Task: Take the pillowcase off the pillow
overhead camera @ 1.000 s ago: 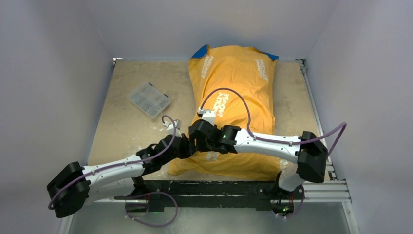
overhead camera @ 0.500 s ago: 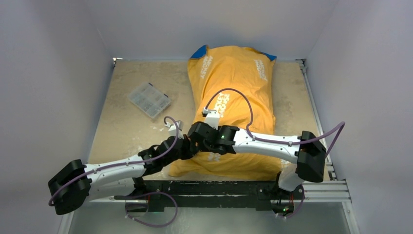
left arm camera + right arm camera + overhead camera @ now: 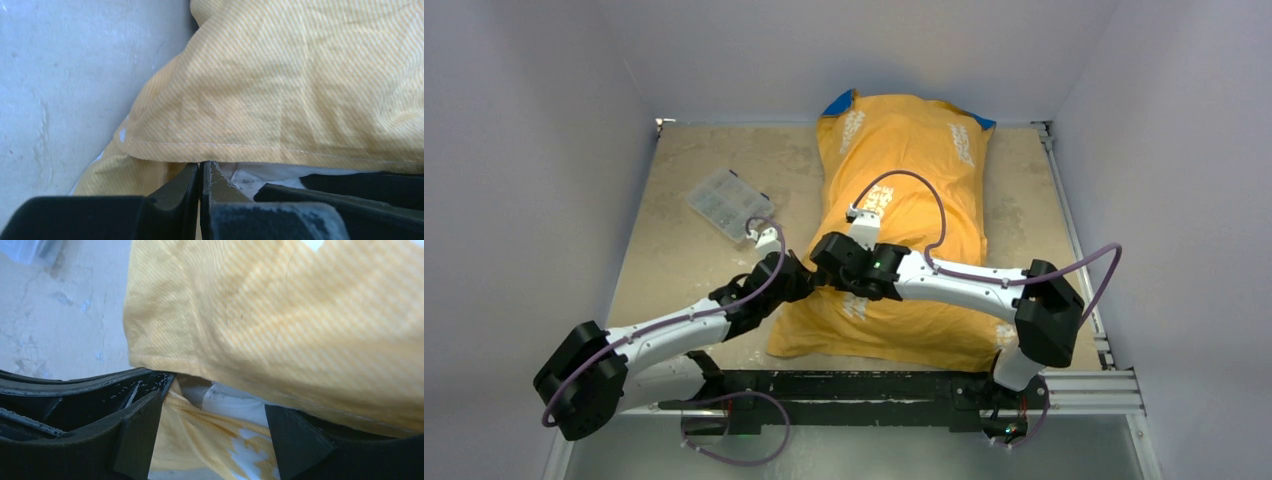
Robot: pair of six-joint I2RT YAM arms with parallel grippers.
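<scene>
We count one orange-yellow pillowcase (image 3: 904,190), one white pillow (image 3: 280,172), one clear compartment box (image 3: 729,203), one table (image 3: 674,270), and two robot arms, the left arm (image 3: 674,330) and the right arm (image 3: 964,285), carrying two grippers, the left gripper (image 3: 201,167) and the right gripper (image 3: 215,415).

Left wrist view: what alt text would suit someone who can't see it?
An orange-yellow pillowcase fills the frame, its stitched hem just above the left gripper, which is black and shut. A sliver of white pillow shows under the hem; pale table lies at left.
</scene>
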